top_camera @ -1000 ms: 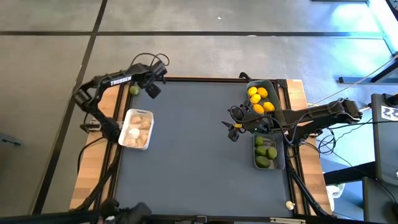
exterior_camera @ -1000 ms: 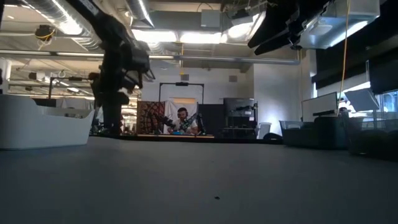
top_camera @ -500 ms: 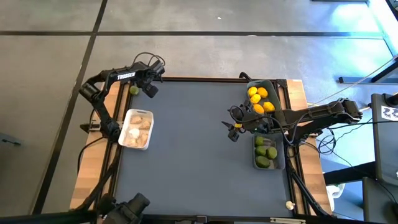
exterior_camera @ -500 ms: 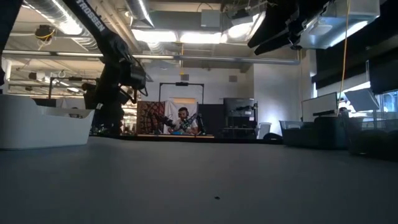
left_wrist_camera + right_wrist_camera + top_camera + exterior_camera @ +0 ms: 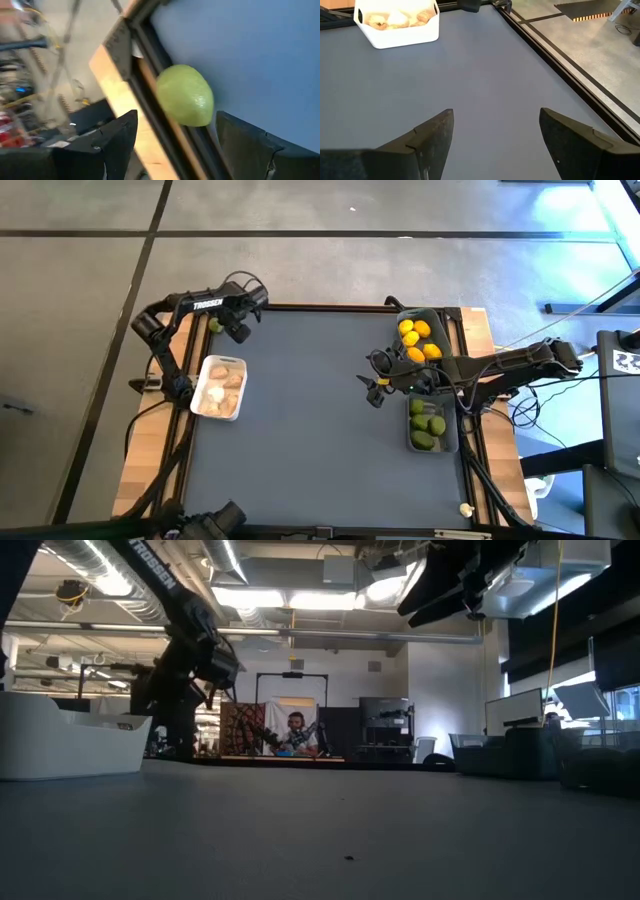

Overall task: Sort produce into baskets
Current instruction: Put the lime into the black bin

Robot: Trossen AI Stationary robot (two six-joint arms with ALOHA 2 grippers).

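Lime [image 5: 185,95] against table's far-left edge rail [image 5: 150,95] (left fingers [image 5: 112,137] spread, straddling).

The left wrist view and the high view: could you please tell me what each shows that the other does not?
Only the left wrist view shows the round green lime up close, lying against the table's dark edge rail, ahead of the open left gripper. Only the high view shows the white basket of garlic bulbs, the lemons, the sorted limes and the right gripper. Both show the grey table and that stray lime.
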